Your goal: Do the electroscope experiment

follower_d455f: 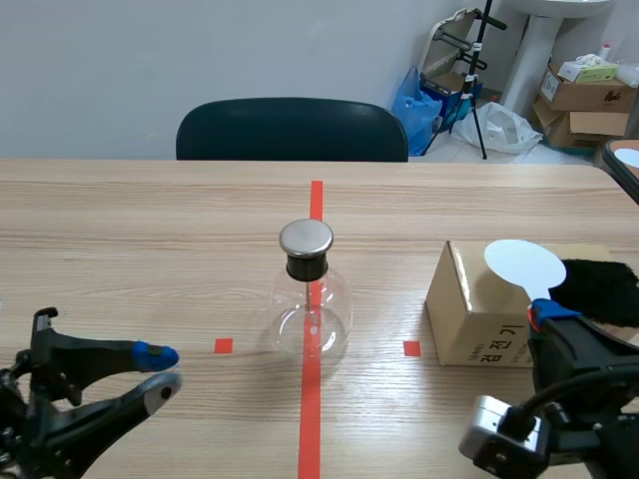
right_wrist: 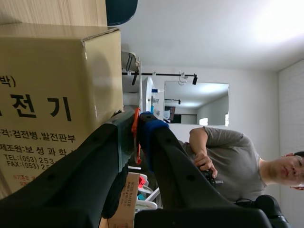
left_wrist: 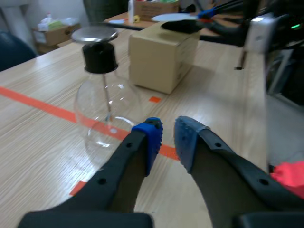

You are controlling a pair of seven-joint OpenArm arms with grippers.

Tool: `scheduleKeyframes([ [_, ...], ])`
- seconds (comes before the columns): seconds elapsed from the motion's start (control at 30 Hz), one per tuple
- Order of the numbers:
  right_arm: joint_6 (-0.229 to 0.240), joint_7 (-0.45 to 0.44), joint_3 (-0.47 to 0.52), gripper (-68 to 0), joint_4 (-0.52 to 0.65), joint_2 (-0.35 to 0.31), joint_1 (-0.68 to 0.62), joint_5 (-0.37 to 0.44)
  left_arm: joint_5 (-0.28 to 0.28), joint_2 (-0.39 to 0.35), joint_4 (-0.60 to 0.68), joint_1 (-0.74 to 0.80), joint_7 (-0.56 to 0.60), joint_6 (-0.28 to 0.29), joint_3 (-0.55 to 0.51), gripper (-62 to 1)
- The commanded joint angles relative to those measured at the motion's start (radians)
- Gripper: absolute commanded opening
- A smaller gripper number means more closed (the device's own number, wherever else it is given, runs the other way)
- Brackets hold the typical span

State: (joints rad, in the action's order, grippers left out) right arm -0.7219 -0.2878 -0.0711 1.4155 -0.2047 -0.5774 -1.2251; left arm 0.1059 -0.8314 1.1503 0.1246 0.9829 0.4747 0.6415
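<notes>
The electroscope [follower_d455f: 310, 299], a clear glass flask with a black stopper and a round metal cap [follower_d455f: 306, 238], stands upright on the red tape line in the middle of the table [follower_d455f: 150, 249]. It is free, and nothing touches it.

The right gripper [follower_d455f: 547, 311] is at the cardboard box [follower_d455f: 479, 319]. Its 2 fingers are very narrow and seem to pinch the thin handle of the white disc paddle [follower_d455f: 523, 264], which is held above the box just beside a black cloth [follower_d455f: 599, 289]. The left gripper [left_wrist: 167, 140] is low over the table, near the flask. Its fingers are only a little apart and hold nothing.

I see 3 risks:
1. The handle is thin, so the paddle may turn or slip between the pads when it is moved.
2. The cloth is so close that the paddle could drag it off the box.
3. The flask is light and round, so a hard touch on the cap, or a bump from the left gripper, could tip it over and break it.
</notes>
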Motion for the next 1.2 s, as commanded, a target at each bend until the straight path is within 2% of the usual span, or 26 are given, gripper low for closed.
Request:
scheduleKeyframes([
  [0.0,-0.061,0.000,0.005,-65.8,0.008,0.006,0.021,0.007,0.009,-0.032,0.032,0.024,0.021,0.005,-0.004,-35.7],
  [0.13,-0.061,-0.005,0.005,-65.8,-0.026,0.014,0.041,0.000,0.016,-0.111,0.107,0.092,0.024,0.006,-0.026,-18.1],
  [0.27,-0.061,-0.018,0.005,-65.8,-0.053,0.017,0.055,-0.003,0.050,-0.151,0.154,0.168,0.056,0.006,-0.092,0.7],
  [0.37,-0.061,-0.026,0.005,-65.8,-0.065,0.023,0.057,-0.008,0.053,-0.162,0.179,0.216,0.100,0.006,-0.147,1.4],
  [0.7,-0.061,-0.026,0.005,-65.8,-0.106,0.036,0.060,-0.024,0.054,-0.181,0.227,0.348,0.099,0.004,-0.299,1.4],
  [0.83,-0.061,-0.026,0.005,-65.8,-0.124,0.036,0.060,-0.027,0.053,-0.183,0.228,0.379,0.099,-0.017,-0.328,1.4],
  [1.17,-0.061,-0.026,0.005,-65.8,-0.126,0.036,0.063,-0.027,0.039,-0.204,0.232,0.397,0.102,-0.017,-0.344,1.4],
])
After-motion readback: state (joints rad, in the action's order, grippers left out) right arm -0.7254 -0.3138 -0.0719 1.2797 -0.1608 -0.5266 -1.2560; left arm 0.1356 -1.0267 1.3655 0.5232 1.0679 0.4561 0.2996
